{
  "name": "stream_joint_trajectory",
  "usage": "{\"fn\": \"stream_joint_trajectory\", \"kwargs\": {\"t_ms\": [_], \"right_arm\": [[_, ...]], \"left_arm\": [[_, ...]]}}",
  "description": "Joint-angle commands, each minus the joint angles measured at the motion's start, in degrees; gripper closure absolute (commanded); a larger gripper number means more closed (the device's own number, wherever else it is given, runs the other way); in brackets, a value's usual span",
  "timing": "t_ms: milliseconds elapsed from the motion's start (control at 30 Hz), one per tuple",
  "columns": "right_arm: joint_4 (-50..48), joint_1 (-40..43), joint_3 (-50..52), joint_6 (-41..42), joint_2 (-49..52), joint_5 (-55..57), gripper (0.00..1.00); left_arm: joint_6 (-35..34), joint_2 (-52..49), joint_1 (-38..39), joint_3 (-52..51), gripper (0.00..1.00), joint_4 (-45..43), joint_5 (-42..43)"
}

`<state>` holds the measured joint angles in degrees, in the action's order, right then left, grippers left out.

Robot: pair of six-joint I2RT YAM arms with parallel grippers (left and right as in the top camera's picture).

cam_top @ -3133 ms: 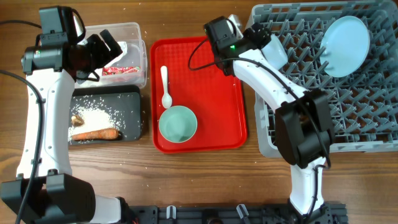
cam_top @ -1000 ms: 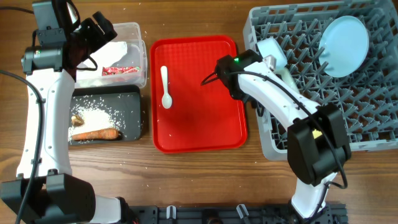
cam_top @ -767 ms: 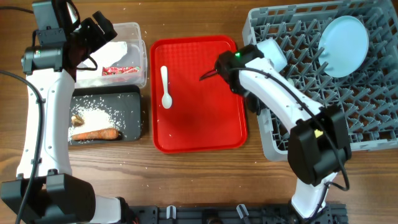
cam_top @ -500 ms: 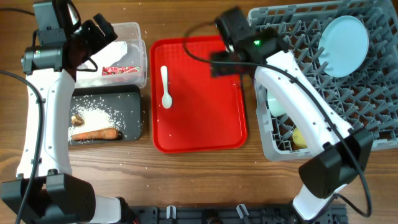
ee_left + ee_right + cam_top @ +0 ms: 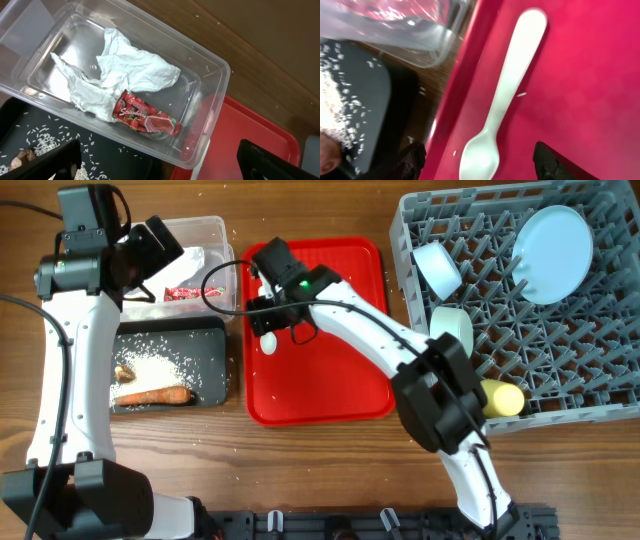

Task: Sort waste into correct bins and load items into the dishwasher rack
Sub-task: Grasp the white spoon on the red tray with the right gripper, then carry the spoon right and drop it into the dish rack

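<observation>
The white spoon (image 5: 269,343) lies on the red tray (image 5: 340,380). My right gripper (image 5: 267,318) is open just above it; in the right wrist view its fingers (image 5: 482,170) straddle the spoon (image 5: 507,95) bowl without touching. My left gripper (image 5: 160,250) is open and empty over the clear bin (image 5: 205,228), which holds the napkin (image 5: 125,70) and red wrapper (image 5: 147,117). The black bin (image 5: 215,370) holds rice (image 5: 150,365), the carrot stick (image 5: 152,394) and a brown scrap (image 5: 124,372). The rack (image 5: 600,380) holds the plate (image 5: 553,240), two bowls (image 5: 437,268) (image 5: 452,330) and the yellow cup (image 5: 503,397).
The clear bin's rim (image 5: 410,25) and the black bin (image 5: 355,100) sit close to the tray's left edge. A few rice grains lie on the tray and on the wooden table. My right arm stretches across the tray from the rack side.
My right arm swung from the rack's left edge across the tray to the spoon. The teal bowl that stood on the tray now sits in the rack. The left arm barely moved.
</observation>
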<state>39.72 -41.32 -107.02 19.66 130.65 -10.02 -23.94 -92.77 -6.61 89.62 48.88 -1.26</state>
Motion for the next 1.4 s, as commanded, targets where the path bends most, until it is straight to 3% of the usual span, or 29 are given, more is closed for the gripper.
{"fn": "stream_joint_trajectory", "kwargs": {"t_ms": [0,267,500,600,667,767,933,1033,1200,1367], "right_arm": [[0.90,-2.27,-5.44,2.25,5.33,5.16,0.32],[-0.04,-2.91,-5.70,9.14,8.31,11.76,0.61],[0.63,-2.86,-5.70,11.02,9.66,13.25,0.70],[2.08,-2.62,-6.29,11.65,9.79,13.44,0.88],[2.60,-2.47,-6.73,12.04,9.79,13.42,0.95],[7.52,-1.09,-11.41,10.64,9.70,12.98,0.96],[16.55,5.01,-19.96,1.07,5.90,10.03,0.96],[21.18,11.52,-19.96,-1.01,-1.84,8.83,0.96],[32.15,24.90,-19.96,-15.47,-18.03,7.61,0.96],[43.95,40.06,-17.92,-25.73,-20.92,11.30,0.96]], "left_arm": [[-0.31,0.50,-0.28,0.61,0.00,0.55,-1.25],[-0.31,0.50,-0.28,0.61,0.00,2.23,-1.25],[-0.31,0.50,-0.28,0.61,0.00,3.15,-1.25],[-0.31,0.50,-0.28,0.61,0.00,4.15,-1.25],[-0.31,0.50,-0.28,0.61,0.00,4.44,-1.25],[-0.31,0.50,-0.28,0.61,0.00,4.61,-1.25],[-0.33,0.50,-0.28,0.61,0.00,4.61,-1.22],[-0.33,0.50,-0.28,0.61,0.00,4.59,-1.20],[-0.33,0.50,-0.26,0.61,0.00,4.59,-1.20],[-0.33,0.50,-0.28,0.61,0.00,4.59,-1.22]]}}
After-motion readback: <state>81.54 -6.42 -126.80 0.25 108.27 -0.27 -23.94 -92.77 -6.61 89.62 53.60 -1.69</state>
